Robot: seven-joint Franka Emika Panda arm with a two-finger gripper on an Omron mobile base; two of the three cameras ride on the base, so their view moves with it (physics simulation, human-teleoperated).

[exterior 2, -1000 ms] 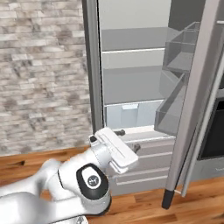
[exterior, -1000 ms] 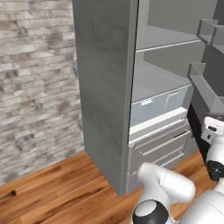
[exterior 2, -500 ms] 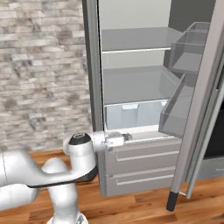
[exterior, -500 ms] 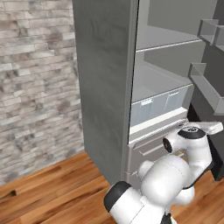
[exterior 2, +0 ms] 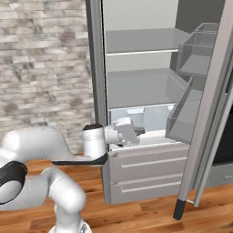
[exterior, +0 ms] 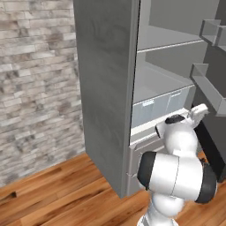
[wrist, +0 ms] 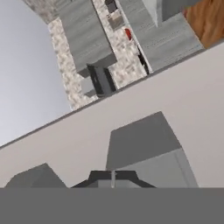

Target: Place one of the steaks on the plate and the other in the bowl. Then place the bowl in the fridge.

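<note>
Pincer (exterior 2: 140,131), spread a second ago, now clenched empty beside the shut fridge (exterior 2: 136,91) drawers.

Fridge (exterior: 103,88) brushed grey, shelves (exterior 2: 141,88) pale; wall (exterior: 37,84) grey-tan brick; floor (exterior: 62,194) orange-brown wood; arm (exterior 2: 41,145) white w/ dark joints.

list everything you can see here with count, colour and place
tall grey brushed-metal fridge: one, grey, centre, door open
pale inside shelves: two, pale grey, upper fridge interior
fridge door bins: several, grey translucent, on the open door at right
bottom drawers: two, grey, below the shelves
brick wall: one, grey-brown, left of the fridge
wooden floor: one, brown, below
white arm's gripper: one, dark fingers, shut and empty, at the ledge above the drawers
</note>
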